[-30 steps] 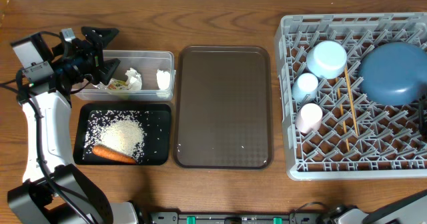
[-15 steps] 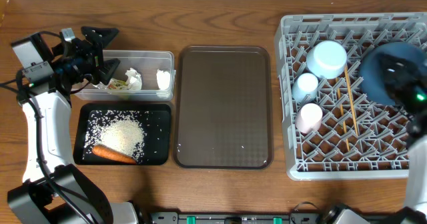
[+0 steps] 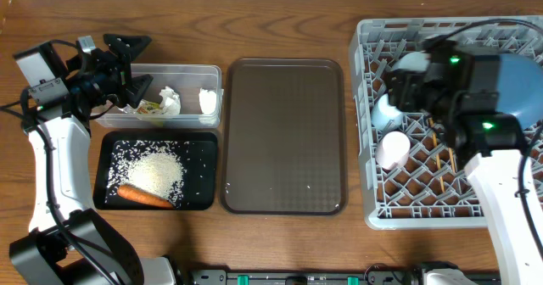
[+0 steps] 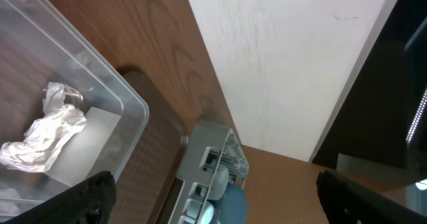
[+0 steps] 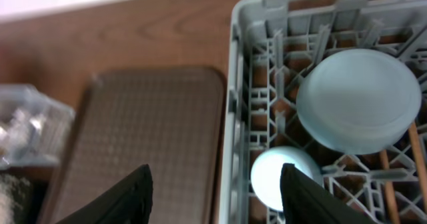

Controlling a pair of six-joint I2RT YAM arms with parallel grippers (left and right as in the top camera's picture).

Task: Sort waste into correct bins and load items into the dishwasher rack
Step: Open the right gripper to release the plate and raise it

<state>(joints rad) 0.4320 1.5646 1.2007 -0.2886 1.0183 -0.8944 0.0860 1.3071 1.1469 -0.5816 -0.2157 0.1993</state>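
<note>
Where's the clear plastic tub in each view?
Overhead: clear tub sits upper left.
Left wrist: clear tub fills the left half, close up, with a crumpled paper wad inside.
Right wrist: clear tub is at the left edge, blurred.
Shared landmark: the brown serving tray, right beside it in all three.

Blue plate (image 3: 524, 94) and pale blue bowl (image 3: 409, 64) partly behind right arm (image 3: 496, 162) — rack (image 3: 424, 219) cut at right edge
</note>
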